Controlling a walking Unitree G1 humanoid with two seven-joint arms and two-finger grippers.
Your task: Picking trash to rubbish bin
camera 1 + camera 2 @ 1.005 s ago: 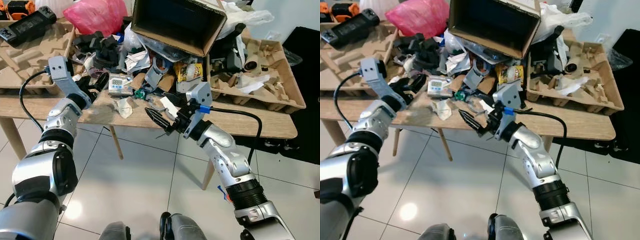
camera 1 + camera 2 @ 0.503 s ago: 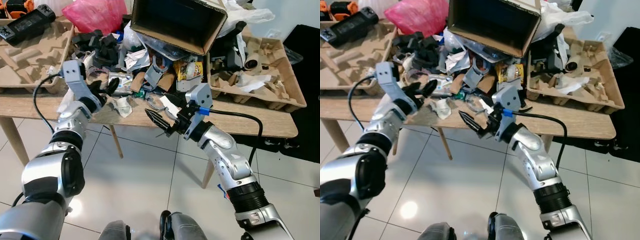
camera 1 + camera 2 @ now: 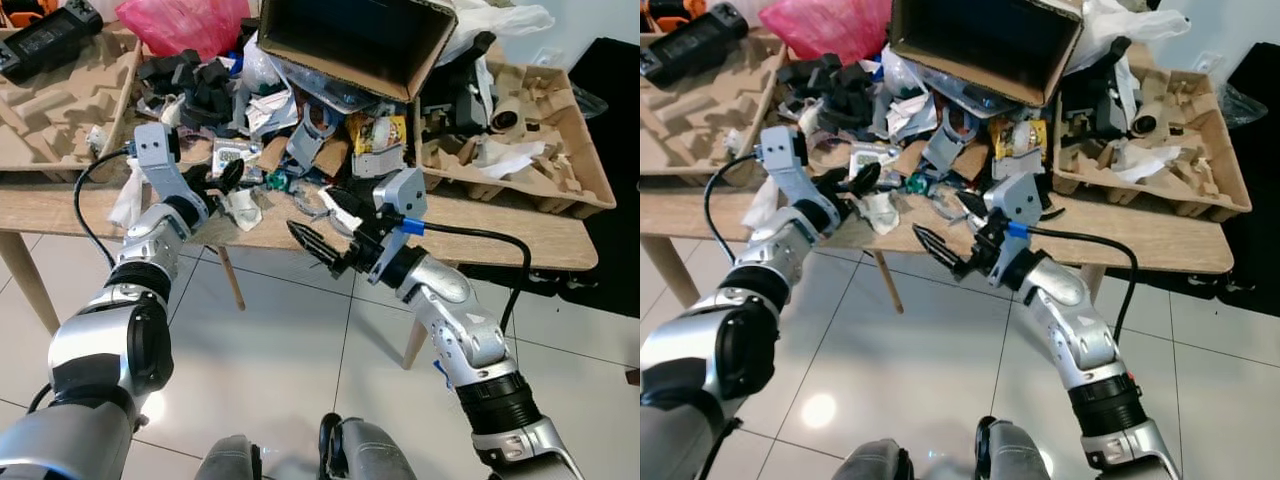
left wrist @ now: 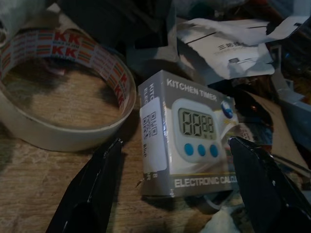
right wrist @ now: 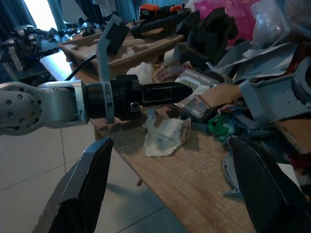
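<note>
Head views are bright and sharp, with glare on the glossy white floor tiles (image 3: pixel 150 415); the left wrist view is dim.

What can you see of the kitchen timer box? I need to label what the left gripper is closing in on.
The kitchen timer box is a small grey cardboard carton printed KITCHEN TIMER, picturing a white timer with a digit display and three blue buttons; a white QR label is on its side. It lies on the wooden table, beside a tape roll, with white paper packets behind it. The left gripper is open, fingers either side, not touching.
</note>
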